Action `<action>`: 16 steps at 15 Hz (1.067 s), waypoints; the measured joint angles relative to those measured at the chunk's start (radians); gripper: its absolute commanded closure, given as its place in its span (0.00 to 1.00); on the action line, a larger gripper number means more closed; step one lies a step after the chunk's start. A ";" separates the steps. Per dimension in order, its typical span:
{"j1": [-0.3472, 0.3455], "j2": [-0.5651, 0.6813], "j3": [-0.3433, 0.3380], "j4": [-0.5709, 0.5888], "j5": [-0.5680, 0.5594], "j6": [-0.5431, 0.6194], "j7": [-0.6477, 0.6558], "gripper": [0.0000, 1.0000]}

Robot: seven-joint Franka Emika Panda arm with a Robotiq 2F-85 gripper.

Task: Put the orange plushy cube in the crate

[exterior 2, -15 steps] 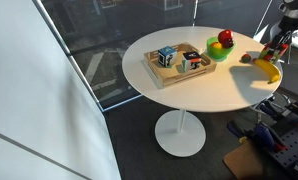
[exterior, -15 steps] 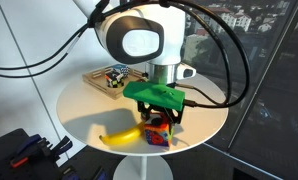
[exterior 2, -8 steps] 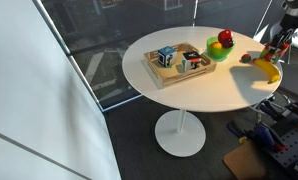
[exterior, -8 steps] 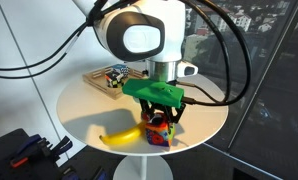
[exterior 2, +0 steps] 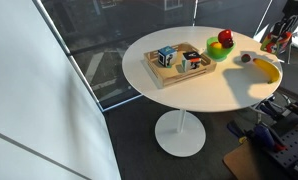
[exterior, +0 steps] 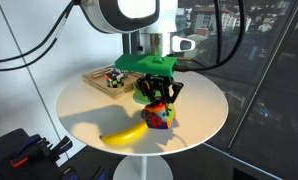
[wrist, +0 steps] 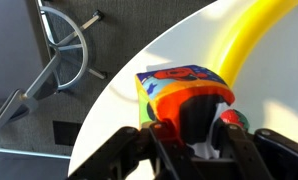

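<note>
Contact was plain in the wrist view: the gripper (wrist: 194,128) was clamped on the orange plushy cube (wrist: 179,85), with the soft fabric bulging between its dark fingers. In an exterior view the cube (exterior: 157,116) hung directly beneath the gripper, caught at its upper part. It looked to be clear of the round white table (exterior: 204,115), though the gap under it was hard to judge. A banana (exterior: 122,136) lay on the table just beside the cube, on the side nearer the camera.

The crate (exterior: 104,78) sat well apart from the cube, at the far rim of the table, with a black-and-white patterned cube (exterior: 114,76) inside it. In an exterior view a green bowl (exterior 2: 213,52) of fruit stood between the crate and the gripper's side of the table.
</note>
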 measured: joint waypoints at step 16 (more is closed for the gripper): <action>0.152 -0.146 0.095 0.090 0.009 -0.069 0.108 0.58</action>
